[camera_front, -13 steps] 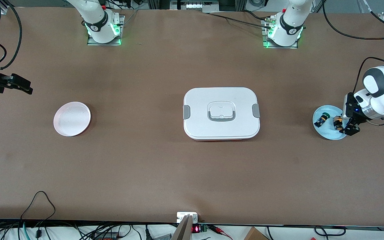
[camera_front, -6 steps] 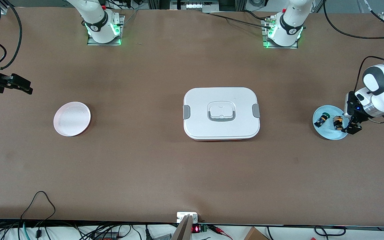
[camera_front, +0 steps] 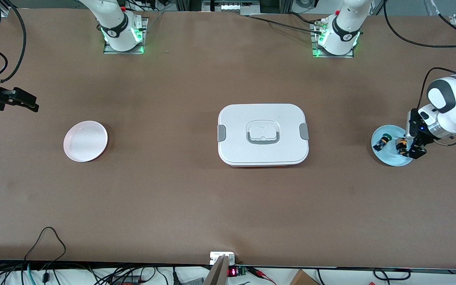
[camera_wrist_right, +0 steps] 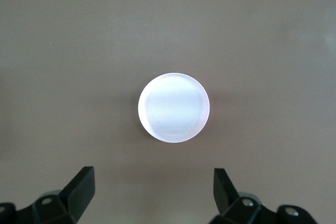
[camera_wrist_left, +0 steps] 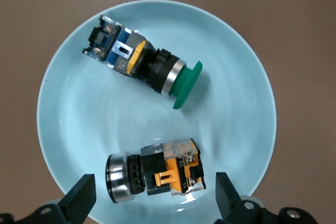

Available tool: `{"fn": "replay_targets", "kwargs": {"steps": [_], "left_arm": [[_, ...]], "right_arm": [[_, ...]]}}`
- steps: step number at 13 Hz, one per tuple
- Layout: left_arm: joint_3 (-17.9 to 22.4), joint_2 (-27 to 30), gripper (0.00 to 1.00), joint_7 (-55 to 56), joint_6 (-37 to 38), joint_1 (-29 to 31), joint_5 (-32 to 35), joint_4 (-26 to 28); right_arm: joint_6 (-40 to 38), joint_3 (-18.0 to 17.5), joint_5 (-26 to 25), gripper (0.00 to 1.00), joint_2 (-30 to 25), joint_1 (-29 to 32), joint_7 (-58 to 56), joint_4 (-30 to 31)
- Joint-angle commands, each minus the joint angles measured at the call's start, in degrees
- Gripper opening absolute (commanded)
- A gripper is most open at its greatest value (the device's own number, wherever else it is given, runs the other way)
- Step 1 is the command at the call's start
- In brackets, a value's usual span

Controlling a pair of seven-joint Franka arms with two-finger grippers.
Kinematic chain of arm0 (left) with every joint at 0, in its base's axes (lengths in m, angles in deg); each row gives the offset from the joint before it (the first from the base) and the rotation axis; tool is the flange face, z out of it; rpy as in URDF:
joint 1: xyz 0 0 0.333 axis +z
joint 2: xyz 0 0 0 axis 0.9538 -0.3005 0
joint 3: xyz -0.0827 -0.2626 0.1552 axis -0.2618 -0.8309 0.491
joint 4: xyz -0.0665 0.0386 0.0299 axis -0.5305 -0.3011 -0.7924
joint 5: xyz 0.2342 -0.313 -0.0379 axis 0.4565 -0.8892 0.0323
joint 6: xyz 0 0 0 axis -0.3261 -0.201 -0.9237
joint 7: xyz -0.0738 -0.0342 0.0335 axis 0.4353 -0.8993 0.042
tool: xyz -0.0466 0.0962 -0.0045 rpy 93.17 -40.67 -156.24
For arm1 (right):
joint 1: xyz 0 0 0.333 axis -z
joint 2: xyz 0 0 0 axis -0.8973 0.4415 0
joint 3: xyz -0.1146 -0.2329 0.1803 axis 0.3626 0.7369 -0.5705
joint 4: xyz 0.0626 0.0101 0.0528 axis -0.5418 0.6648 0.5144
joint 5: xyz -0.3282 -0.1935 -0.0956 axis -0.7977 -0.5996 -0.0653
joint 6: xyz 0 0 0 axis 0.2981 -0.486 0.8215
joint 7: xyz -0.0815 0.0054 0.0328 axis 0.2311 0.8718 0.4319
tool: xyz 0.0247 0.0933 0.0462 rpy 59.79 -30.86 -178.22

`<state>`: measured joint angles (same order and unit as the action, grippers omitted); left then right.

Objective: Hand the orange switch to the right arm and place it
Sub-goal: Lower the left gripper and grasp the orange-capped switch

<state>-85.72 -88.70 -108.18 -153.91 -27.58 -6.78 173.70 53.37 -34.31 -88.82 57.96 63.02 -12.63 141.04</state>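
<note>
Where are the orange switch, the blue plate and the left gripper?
orange switch point(camera_wrist_left: 157, 177), left wrist view, on its orange body.
blue plate point(camera_wrist_left: 79, 124), left wrist view, on bare plate surface.
left gripper point(camera_front: 415, 151), front view, midway between its open fingertips, over the plate.

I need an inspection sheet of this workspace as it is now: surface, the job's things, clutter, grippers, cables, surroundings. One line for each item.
Surface: brown table, no spills seen.
Job's things: orange switch lies on its side in the light blue plate, toward the left arm's end of the table; pink plate toward the right arm's end holds nothing.
Clutter: green-capped switch in the same blue plate, apart from the orange one; closed white box at mid-table.
Grippers: left gripper open, over the orange switch, holding nothing; right gripper open, waiting in the air beside the pink plate.
Cables: black cables along the table edge nearest the camera.
Surroundings: two arm bases with green lights.
</note>
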Motion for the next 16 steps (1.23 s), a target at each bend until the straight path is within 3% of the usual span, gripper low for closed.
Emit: {"fn": "replay_targets", "kwargs": {"steps": [1, 12, 13, 14, 16], "left_arm": [[-1.08, -2.21, 1.00, -1.56, -3.01, 1.64, 1.26, 0.26], [-1.52, -2.48, 0.99, -2.09, -3.37, 1.56, 1.26, 0.26], [-1.52, -2.48, 0.95, -2.09, -3.37, 1.47, 1.18, 0.18], [-1.52, -2.57, 0.84, -2.09, -3.37, 1.56, 1.26, 0.09], [-1.52, -2.83, 0.51, -2.96, -3.37, 1.47, 1.26, -0.26]], "right_arm": [[-0.86, 0.01, 0.62, 1.00, 0.34, -0.01, -0.73, -1.20], [-0.95, 0.01, 0.71, 1.00, 0.42, 0.08, -0.64, -1.20], [-0.95, 0.01, 0.71, 1.00, 0.42, 0.08, -0.64, -1.20], [-0.95, 0.01, 0.71, 1.00, 0.42, 0.08, -0.56, -1.20], [-1.03, 0.01, 0.71, 1.00, 0.42, 0.08, -0.56, -1.20]]}}
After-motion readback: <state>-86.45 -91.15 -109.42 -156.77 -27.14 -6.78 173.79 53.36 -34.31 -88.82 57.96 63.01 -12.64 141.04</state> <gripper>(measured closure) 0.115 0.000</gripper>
